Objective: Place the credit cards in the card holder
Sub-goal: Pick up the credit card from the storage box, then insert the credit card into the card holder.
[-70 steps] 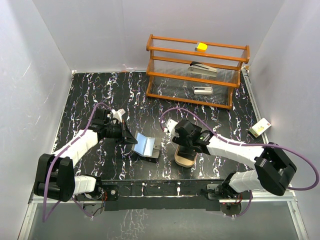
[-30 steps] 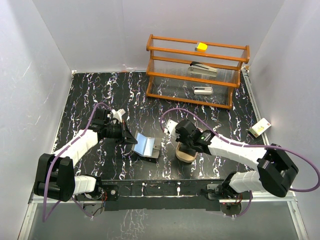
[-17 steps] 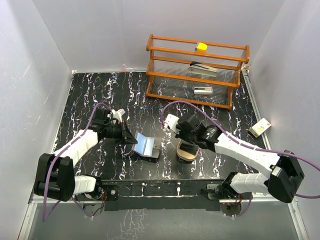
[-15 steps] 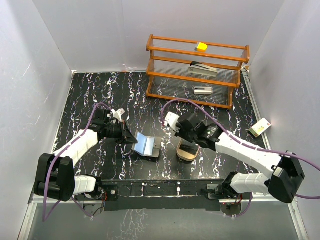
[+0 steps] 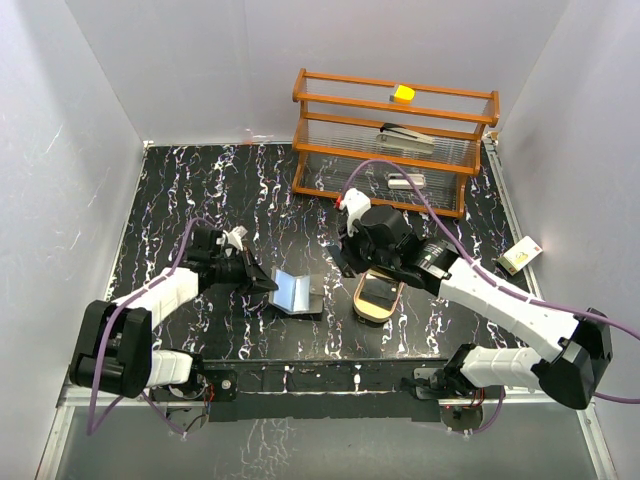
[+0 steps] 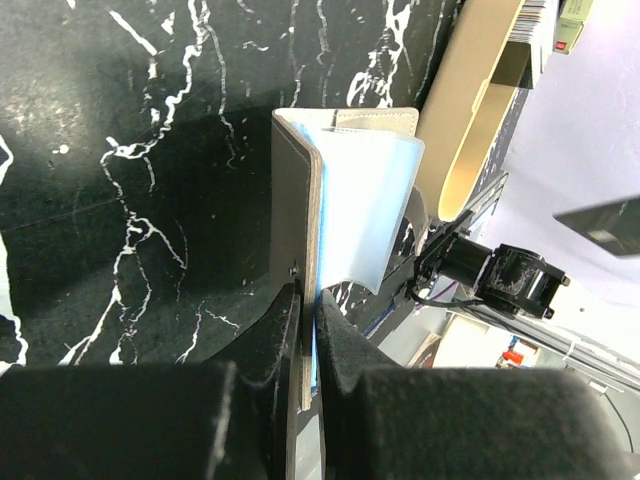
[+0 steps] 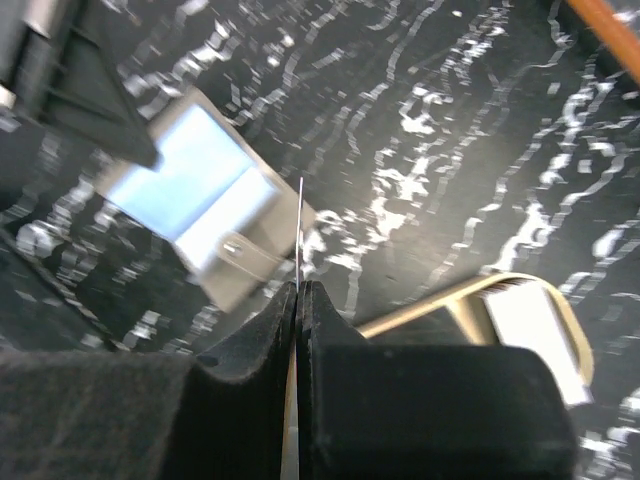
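Nothing legible appeared anywhere; the printed label on the small box (image 5: 520,256) at the edge of the desk (image 5: 200,190) was too small to read.

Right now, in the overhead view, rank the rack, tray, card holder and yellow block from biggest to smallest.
1. rack, by far the largest.
2. tray and card holder: they look about alike, so I won't rank one over the other.
3. yellow block, the smallest.
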{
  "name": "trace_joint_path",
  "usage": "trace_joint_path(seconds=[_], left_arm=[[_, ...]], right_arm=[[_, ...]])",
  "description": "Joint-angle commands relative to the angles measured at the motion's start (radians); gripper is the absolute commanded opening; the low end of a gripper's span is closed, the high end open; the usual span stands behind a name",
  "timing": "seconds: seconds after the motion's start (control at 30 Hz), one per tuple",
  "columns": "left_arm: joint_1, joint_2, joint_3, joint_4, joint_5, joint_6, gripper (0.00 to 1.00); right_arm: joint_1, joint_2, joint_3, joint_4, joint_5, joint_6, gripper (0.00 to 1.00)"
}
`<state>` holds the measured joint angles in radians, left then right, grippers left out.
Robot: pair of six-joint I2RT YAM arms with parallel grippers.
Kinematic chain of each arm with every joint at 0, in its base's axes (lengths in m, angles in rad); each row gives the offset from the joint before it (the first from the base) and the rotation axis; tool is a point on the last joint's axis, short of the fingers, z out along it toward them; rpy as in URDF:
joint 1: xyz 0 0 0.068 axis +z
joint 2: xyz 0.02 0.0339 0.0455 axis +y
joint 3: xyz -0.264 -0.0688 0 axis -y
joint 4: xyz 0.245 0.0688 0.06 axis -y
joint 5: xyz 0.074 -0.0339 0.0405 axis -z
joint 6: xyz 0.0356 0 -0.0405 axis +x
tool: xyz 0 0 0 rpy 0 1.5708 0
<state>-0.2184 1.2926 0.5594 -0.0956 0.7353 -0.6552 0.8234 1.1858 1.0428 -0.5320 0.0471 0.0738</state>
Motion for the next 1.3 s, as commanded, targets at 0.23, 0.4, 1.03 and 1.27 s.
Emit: trace_joint_path(seconds=[0.23,0.4,1.03,1.27], left_arm=[[-0.015,0.046,-0.059,0.095,-0.005,-0.06,0.0],[-0.018,0.052,-0.061,0.095,-0.017,-0.06,0.0],[-0.02,0.103,0.004,-0.08,-0.154,0.0,0.24],[-0.02,0.107,0.006,-0.101,-0.172,0.003,0.16]], right_arm=[[0.008,0.109,-0.065,0.366,-0.102,0.675,0.0],[0.008,0.206,-0.08,0.437,-0.151,0.745,0.0],[0.007,0.393,-0.153,0.398,-0.076,0.721,0.0],[-0.007,0.416,-0.159,0.393,-0.095,0.716,0.0]])
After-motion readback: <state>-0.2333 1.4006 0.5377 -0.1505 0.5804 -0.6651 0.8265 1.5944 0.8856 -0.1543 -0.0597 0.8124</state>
